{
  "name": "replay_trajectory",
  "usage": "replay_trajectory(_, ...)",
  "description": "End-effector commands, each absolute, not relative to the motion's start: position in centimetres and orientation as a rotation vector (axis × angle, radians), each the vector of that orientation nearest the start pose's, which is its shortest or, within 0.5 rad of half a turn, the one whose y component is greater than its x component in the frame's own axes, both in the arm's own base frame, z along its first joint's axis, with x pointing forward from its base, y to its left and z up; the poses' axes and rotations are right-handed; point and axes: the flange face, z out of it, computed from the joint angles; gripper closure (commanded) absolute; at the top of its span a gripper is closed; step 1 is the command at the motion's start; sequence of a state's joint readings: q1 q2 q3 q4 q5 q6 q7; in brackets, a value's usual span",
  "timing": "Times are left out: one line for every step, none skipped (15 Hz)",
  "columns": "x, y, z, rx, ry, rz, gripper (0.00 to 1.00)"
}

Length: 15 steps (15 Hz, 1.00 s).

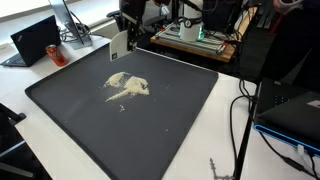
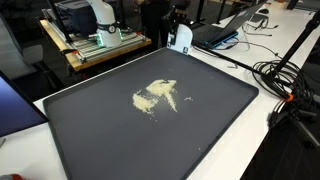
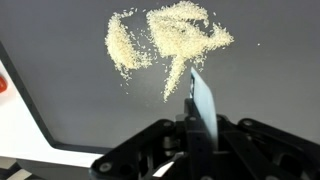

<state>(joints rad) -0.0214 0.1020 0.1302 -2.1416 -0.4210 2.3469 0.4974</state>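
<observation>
A loose scatter of pale grains (image 1: 127,87) lies spread on a large dark mat (image 1: 170,120), also seen as grains (image 2: 157,96) on the mat (image 2: 200,120) and in the wrist view as grains (image 3: 170,38). My gripper (image 3: 200,125) is shut on a thin white card (image 3: 203,100), held edge-on. In both exterior views the gripper (image 1: 124,30) (image 2: 179,24) hangs over the mat's far edge with the card (image 1: 119,45) (image 2: 181,38) pointing down, behind the grains and apart from them.
A laptop (image 1: 35,40) sits beyond the mat's far corner, and another laptop (image 2: 225,28) on the other side. A wooden board with electronics (image 2: 95,42) stands behind. Cables (image 2: 285,75) and a black stand leg (image 1: 245,120) crowd the white table beside the mat.
</observation>
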Motion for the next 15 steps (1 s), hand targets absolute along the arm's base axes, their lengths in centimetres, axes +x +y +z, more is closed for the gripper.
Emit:
replay_trajectory(58.8, 4.7, 34.0, -3.353, 0.354, -0.357, 0.99)
replay_trajectory(59.1, 4.7, 33.2, -3.342, 0.393, -0.372, 0.99)
replay_trajectory(59.2, 4.9, 32.5, -3.337, 0.430, -0.407, 0.99)
replay_trajectory(59.3, 5.2, 31.9, -3.337, 0.464, -0.441, 0.99)
replay_trajectory(59.3, 5.5, 31.4, -3.344, 0.487, -0.472, 0.99)
replay_trajectory(59.3, 5.8, 30.9, -3.351, 0.523, -0.519, 0.99)
replay_trajectory(59.3, 6.1, 30.6, -3.358, 0.557, -0.552, 0.99)
replay_trajectory(59.3, 6.5, 30.1, -3.371, 0.587, -0.580, 0.99)
replay_trajectory(59.3, 6.9, 29.8, -3.384, 0.617, -0.592, 0.99)
replay_trajectory(59.4, 7.2, 29.6, -3.392, 0.644, -0.620, 0.99)
replay_trajectory(59.4, 7.8, 29.4, -3.400, 0.658, -0.634, 0.99)
replay_trajectory(59.5, 8.4, 29.4, -3.404, 0.670, -0.654, 0.99)
replay_trajectory(59.6, 9.2, 29.5, -3.416, 0.670, -0.678, 0.99)
replay_trajectory(59.8, 10.1, 29.5, -3.439, 0.659, -0.709, 0.99)
replay_trajectory(60.1, 11.0, 29.6, -3.461, 0.648, -0.729, 0.99)
